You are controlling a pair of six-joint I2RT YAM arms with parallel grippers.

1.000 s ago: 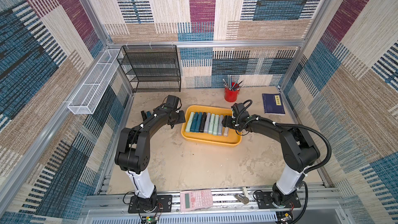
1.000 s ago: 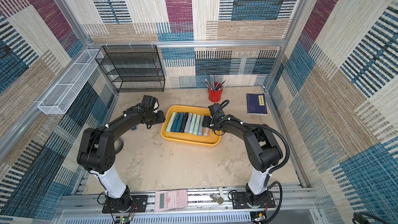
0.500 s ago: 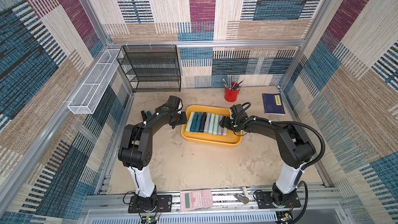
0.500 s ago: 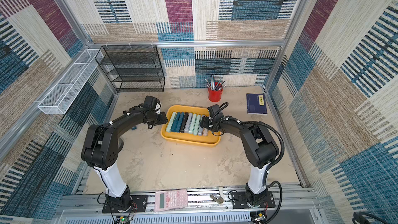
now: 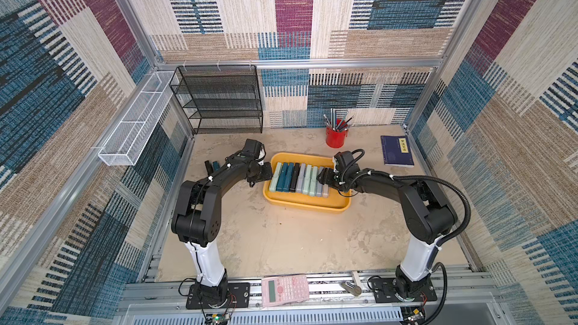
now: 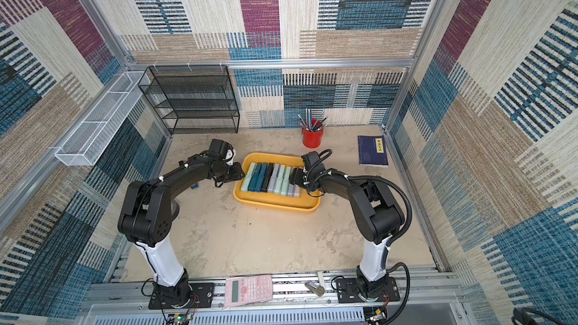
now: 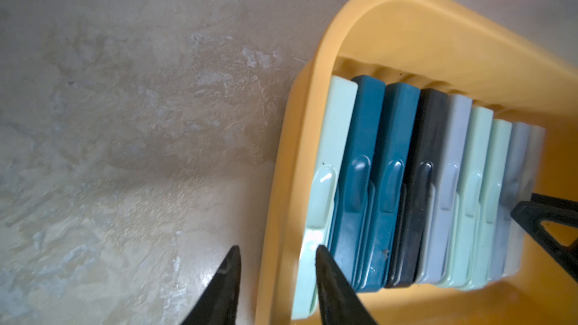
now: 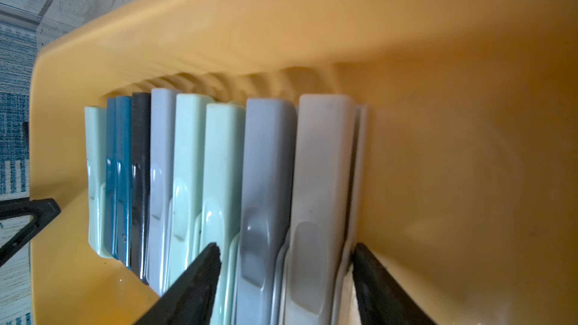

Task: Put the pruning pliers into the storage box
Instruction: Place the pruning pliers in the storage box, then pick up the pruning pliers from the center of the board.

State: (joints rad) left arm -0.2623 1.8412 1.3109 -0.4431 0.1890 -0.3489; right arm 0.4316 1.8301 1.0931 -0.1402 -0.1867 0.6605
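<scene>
Storage box: the storage box (image 5: 305,206) sits mid-frame in both top views, on the table (image 5: 281,245).
Pruning pliers: about 9 pruning pliers stand on edge in 1 tight row filling the box's left and middle. The strip at its right end is bare.
Loose pair: 2 more, the loose pair (image 5: 215,165), 1 black and 1 teal, lie on the table left of the box, beyond the left forearm.
Left gripper: the left gripper (image 7: 278,253) is released. Its fingers are parted astride the box's left wall, 1 outside over the table and 1 over the mint end piece (image 7: 331,151).
Right gripper: the right gripper (image 8: 286,250) has its jaws wide, astride the grey end pieces (image 8: 269,167) at the row's right end. No squeeze is evident.
Risk 1: if the left jaws close here, they would likely pinch the wall and the mint piece together, and a lift would then drag or tip the box.
Risk 2: if the right jaws close, they may take 2 or 3 pieces at once, and pulling away could topple the edge-standing row like dominoes.
Risk 3: the left forearm, if it swings back, may sweep the loose pair out of reach.
</scene>
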